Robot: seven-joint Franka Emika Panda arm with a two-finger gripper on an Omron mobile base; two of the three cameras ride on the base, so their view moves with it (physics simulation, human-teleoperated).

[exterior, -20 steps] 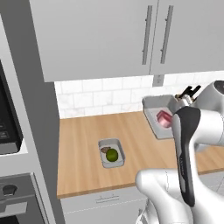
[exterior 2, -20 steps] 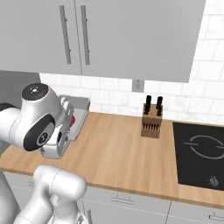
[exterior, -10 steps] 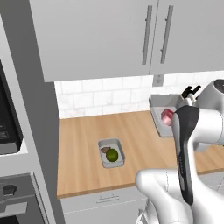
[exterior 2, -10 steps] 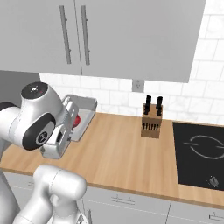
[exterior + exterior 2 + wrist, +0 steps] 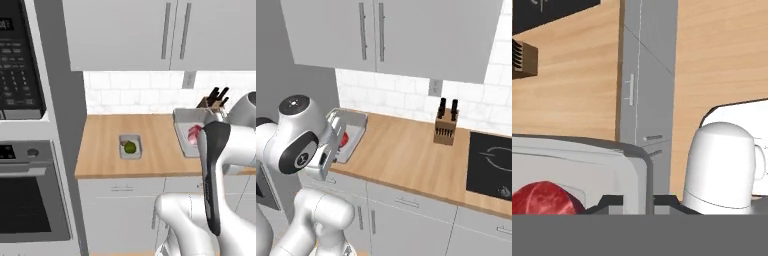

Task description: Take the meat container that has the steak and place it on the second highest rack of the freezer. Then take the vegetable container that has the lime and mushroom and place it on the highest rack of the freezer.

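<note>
1. The vegetable container [image 5: 130, 147] with the lime [image 5: 130, 147] rests on the counter [image 5: 102, 145], left of the arm.
2. The meat container [image 5: 587, 165], a rigid shallow tray, holds the loose steak [image 5: 544, 197]; keep it level.
3. The gripper [image 5: 634, 200] is clamped on its rim wall, which looks like the best hold.

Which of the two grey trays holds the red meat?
The larger grey tray beside the wooden knife block; the small tray mid-counter holds a green lime.

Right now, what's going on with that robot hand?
Gripper shut on meat tray rim. Steak inside, tray lifted off counter. Lime tray waiting on counter.
</note>
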